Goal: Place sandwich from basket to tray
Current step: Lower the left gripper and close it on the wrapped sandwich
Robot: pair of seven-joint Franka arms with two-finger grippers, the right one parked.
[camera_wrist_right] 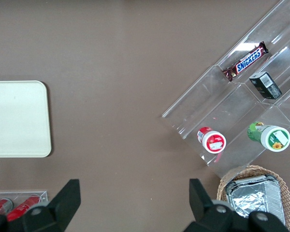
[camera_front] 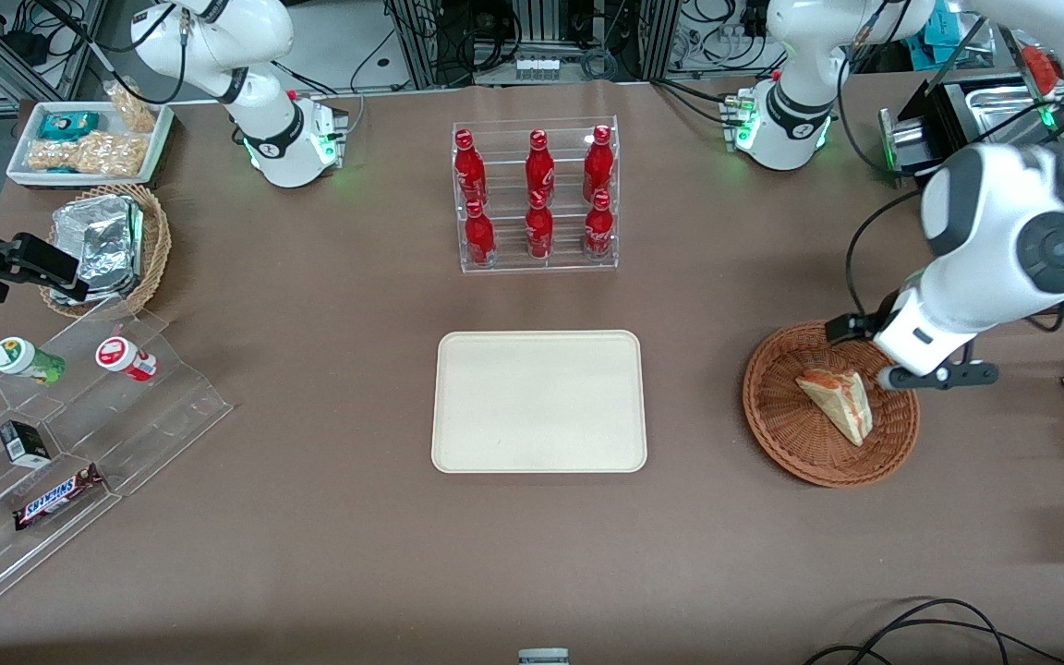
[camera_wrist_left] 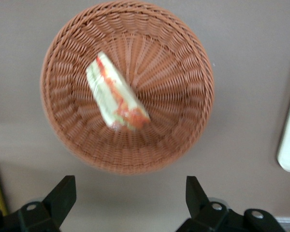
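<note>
Left wrist view: sandwich (camera_wrist_left: 117,94) seen lying in the basket (camera_wrist_left: 183,63).
The tool (camera_wrist_left: 128,198), fingers spread wide above, should be lowered squarely over the wedge; the tray (camera_front: 538,401) waits nearby.

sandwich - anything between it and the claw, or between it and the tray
Nothing visible. The open claw hangs over the basket rim above the sandwich, and only bare table lies between basket and tray.
</note>
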